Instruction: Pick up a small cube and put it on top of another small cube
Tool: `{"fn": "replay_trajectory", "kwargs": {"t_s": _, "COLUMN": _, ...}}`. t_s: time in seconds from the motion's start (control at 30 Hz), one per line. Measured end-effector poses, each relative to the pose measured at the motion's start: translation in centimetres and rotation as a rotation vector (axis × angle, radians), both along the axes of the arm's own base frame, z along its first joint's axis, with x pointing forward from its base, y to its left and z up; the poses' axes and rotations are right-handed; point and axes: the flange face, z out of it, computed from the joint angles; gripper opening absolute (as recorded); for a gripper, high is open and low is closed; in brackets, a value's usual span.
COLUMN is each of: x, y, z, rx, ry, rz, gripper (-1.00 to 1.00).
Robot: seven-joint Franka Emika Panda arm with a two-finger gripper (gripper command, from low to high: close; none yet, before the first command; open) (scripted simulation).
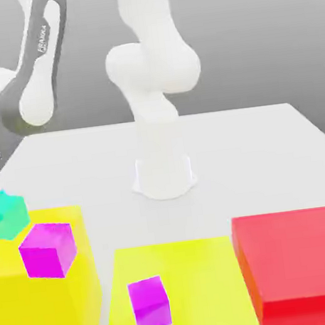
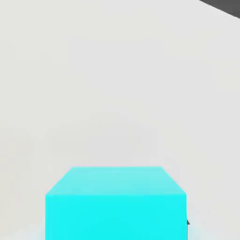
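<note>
Closest to us, in the hand view, the small cyan cube (image 2: pixel 116 204) sits right under the camera, large and square-on, with bare white table (image 2: pixel 117 70) spreading out beyond it. We judge that the fingers are closed on this cube, pinching it by two opposite flat sides, though the fingers themselves are hidden from us. It looks like a rigid, smooth-faced block, probably light, so we expect it to keep its shape under a firm squeeze; its slick faces could let it slip or twist if the pinch sits off-centre, so holding it mid-height on parallel sides seems the safest hold. Farther off, in the exterior view, a teal-green cube (image 1: pixel 5 215) rests at the back of a tall yellow block (image 1: pixel 47 308) at that view's left, with a magenta cube (image 1: pixel 47 250) just in front of it. A second magenta cube (image 1: pixel 150 304) lies on a flat yellow slab (image 1: pixel 202 289), beside a red block (image 1: pixel 299 259). Beyond them stands the arm's white base (image 1: pixel 163 169).
</note>
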Motion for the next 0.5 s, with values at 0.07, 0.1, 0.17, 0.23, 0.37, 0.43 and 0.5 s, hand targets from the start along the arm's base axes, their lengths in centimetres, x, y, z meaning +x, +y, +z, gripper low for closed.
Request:
{"fn": "replay_trajectory", "kwargs": {"t_s": 0.07, "x": 2.9, "y": 1.1, "z": 3.2, "rx": -0.005, "ry": -0.014, "rz": -0.027, "gripper": -1.00}}
{"fn": "replay_trajectory", "kwargs": {"t_s": 0.1, "x": 4.2, "y": 1.7, "z": 4.9, "rx": -0.006, "ry": -0.023, "rz": -0.048, "gripper": -1.00}}
{"fn": "replay_trajectory", "kwargs": {"t_s": 0.17, "x": 6.5, "y": 3.2, "z": 8.5, "rx": -0.004, "ry": -0.042, "rz": -0.091, "gripper": -1.00}}
{"fn": "replay_trajectory", "kwargs": {"t_s": 0.23, "x": 8.7, "y": 5.3, "z": 12.1, "rx": 0.001, "ry": -0.061, "rz": -0.128, "gripper": -1.00}}
{"fn": "replay_trajectory", "kwargs": {"t_s": 0.37, "x": 11.1, "y": 8.6, "z": 13.9, "rx": 0.022, "ry": -0.092, "rz": -0.190, "gripper": -1.00}}
{"fn": "replay_trajectory", "kwargs": {"t_s": 0.43, "x": 11.2, "y": 8.9, "z": 11.1, "rx": 0.024, "ry": -0.094, "rz": -0.194, "gripper": -1.00}}
{"fn": "replay_trajectory", "kwargs": {"t_s": 0.5, "x": 11.2, "y": 8.9, "z": 10.2, "rx": 0.024, "ry": -0.095, "rz": -0.196, "gripper": 1.00}}
